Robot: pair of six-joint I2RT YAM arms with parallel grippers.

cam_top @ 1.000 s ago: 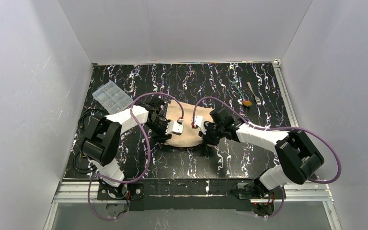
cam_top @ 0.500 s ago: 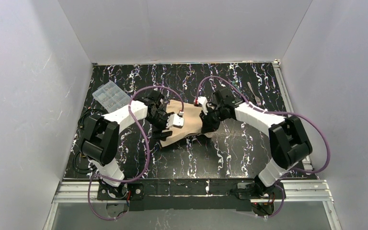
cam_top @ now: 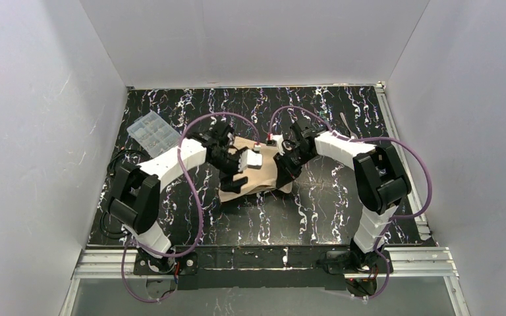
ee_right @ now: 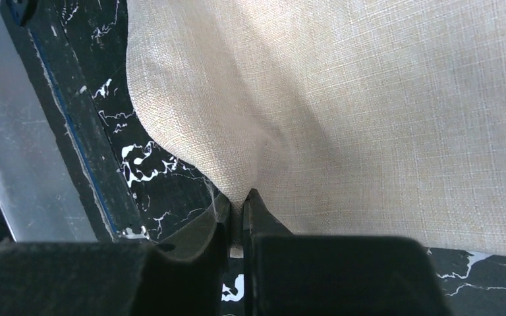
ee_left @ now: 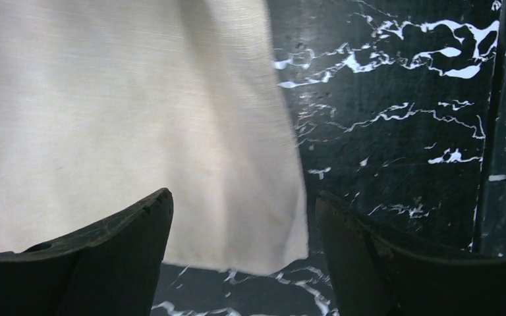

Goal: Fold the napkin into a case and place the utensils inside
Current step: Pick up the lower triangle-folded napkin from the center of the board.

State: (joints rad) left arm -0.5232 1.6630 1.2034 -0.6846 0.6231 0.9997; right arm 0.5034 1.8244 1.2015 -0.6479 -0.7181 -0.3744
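Flagging skew risk: your right gripper [ee_right: 237,205] is pinched tight on the napkin [cam_top: 263,178] edge mid-table; left gripper [ee_left: 244,214] gapes wide over the cloth, gripping nothing. Drag it with one side loose and the fold likely bunches.

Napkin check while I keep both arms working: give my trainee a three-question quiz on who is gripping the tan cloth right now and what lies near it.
1. True or false: the right gripper is shut on a pinched fold of the plain tan-beige cloth napkin.
2. The left gripper is: A) shut on the cloth; B) open, with a cloth corner showing between its fingers; C) holding a fork.
3. Fill in: in the top view, the clear plastic compartment box sits on the ____ arm's side of the napkin.

Key: 1 true; 2 B; 3 left.
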